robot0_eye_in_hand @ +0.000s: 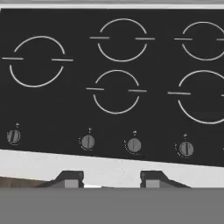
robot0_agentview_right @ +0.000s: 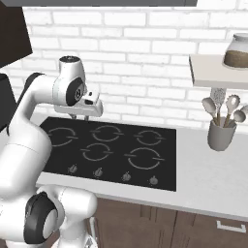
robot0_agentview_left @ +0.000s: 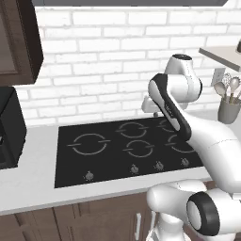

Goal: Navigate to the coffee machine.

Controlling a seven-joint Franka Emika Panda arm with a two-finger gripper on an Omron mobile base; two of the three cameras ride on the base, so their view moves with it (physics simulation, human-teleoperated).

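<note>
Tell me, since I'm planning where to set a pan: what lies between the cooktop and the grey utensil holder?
Bare light counter in the right base view: nothing stands between the black cooktop and the utensil holder.

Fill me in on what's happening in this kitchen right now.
A white robot arm on a mobile base is parked in front of a black cooktop set into a pale counter. Its gripper hangs over the front edge of the cooktop, open and holding nothing. A grey utensil holder stands to the right, below a shelf with a jar. The beige coffee machine it is meant to reach is not among these.
</note>
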